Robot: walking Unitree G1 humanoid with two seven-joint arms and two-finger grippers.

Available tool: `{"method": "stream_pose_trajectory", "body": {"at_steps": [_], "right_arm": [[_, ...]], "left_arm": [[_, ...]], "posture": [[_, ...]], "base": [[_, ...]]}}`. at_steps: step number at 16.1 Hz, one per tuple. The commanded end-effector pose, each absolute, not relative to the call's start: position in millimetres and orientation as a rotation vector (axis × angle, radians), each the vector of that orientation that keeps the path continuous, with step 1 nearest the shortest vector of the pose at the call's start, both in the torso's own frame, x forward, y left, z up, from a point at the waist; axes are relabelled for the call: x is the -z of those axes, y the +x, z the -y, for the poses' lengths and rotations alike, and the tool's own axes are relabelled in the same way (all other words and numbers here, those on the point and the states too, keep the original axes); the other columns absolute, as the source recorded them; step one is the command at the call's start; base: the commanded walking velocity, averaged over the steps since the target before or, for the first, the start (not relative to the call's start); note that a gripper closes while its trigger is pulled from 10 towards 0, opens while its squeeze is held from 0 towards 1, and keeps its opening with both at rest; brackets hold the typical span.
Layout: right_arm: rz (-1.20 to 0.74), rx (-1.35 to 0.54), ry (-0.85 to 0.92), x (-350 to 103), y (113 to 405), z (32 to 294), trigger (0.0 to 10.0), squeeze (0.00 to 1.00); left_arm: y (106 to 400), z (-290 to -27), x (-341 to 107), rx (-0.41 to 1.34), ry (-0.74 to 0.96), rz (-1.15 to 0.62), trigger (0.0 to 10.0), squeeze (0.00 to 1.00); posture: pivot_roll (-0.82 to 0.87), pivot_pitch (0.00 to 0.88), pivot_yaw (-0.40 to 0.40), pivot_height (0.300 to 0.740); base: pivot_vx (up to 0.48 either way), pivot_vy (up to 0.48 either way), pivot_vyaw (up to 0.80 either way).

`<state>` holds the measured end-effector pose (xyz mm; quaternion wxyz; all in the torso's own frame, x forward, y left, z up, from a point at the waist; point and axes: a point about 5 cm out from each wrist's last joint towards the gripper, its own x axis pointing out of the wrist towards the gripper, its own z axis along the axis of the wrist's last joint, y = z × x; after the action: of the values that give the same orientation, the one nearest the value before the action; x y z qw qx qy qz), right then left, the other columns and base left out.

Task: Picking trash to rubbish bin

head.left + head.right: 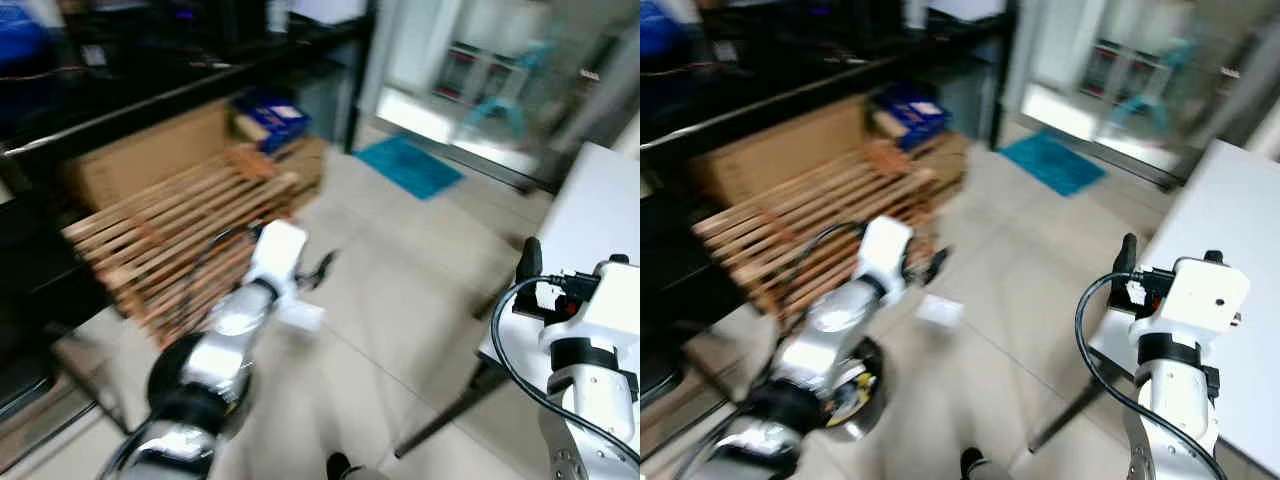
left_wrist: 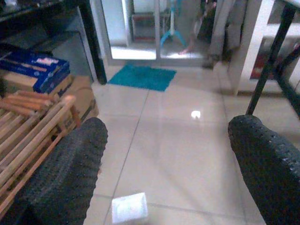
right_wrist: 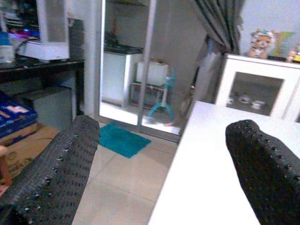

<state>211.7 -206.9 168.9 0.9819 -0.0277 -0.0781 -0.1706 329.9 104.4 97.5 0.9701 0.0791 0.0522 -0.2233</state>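
White trash (image 2: 129,208), a small folded bit of paper, lies flat on the pale tile floor (image 2: 187,154). It sits alone on a bare tile, just in front of the slat rack (image 1: 180,240). It looks close to square, so I cannot tell which way its long side runs.

The left gripper (image 1: 318,270) hangs above the floor, high over the trash and short of it. In the left wrist view the trash lies low down between the two black fingers (image 2: 65,173), nearer to one of them. The fingers are spread wide and hold nothing. They do not touch the trash.

The right gripper (image 3: 159,173) is up beside the white table (image 1: 600,210), well apart from the trash. Its fingers are spread wide too, with nothing in them.

A brown cardboard box (image 1: 150,150) stands behind the wooden rack, under a dark shelf (image 1: 150,90). A blue box (image 1: 272,115) rests on top of another cardboard box (image 1: 308,160) next to it. I cannot see what is inside any of them.

A teal mat (image 1: 408,165) lies on the floor by the glass door (image 2: 140,28).
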Motion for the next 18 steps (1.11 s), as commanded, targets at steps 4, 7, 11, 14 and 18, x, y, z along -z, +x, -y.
{"method": "stream_pose_trajectory", "body": {"at_steps": [4,7,11,14,18], "right_arm": [[0.171,0.356,-0.051,-170.8,211.4,207.5,10.0,0.00],[0.175,0.320,-0.067,-170.7,217.6,200.9,10.0,0.00],[0.172,0.306,-0.069,-168.2,222.5,202.0,10.0,0.00],[0.187,0.268,-0.082,-170.0,230.9,197.5,10.0,0.00],[0.169,0.266,-0.090,-166.3,231.0,194.3,10.0,0.00]], "left_arm": [[336.1,-94.0,-118.2,0.426,0.146,-0.035,10.0,0.00],[345.0,-93.5,-125.9,0.394,0.124,-0.007,10.0,0.00],[348.0,-78.1,-141.7,0.414,0.093,0.059,10.0,0.00],[350.2,-74.3,-144.3,0.440,0.091,0.067,10.0,0.00],[350.5,-72.6,-136.8,0.427,0.075,0.038,10.0,0.00]], "posture": [[0.09,0.052,-0.027,0.740],[0.09,0.035,-0.037,0.740],[0.11,0.003,-0.039,0.740],[0.11,0.000,-0.040,0.740],[0.10,0.004,-0.048,0.740]], "base": [[0.000,0.000,-0.80],[0.000,0.000,-0.80],[0.000,0.000,-0.72],[0.000,-0.102,0.00],[0.000,-0.480,0.00]]}}
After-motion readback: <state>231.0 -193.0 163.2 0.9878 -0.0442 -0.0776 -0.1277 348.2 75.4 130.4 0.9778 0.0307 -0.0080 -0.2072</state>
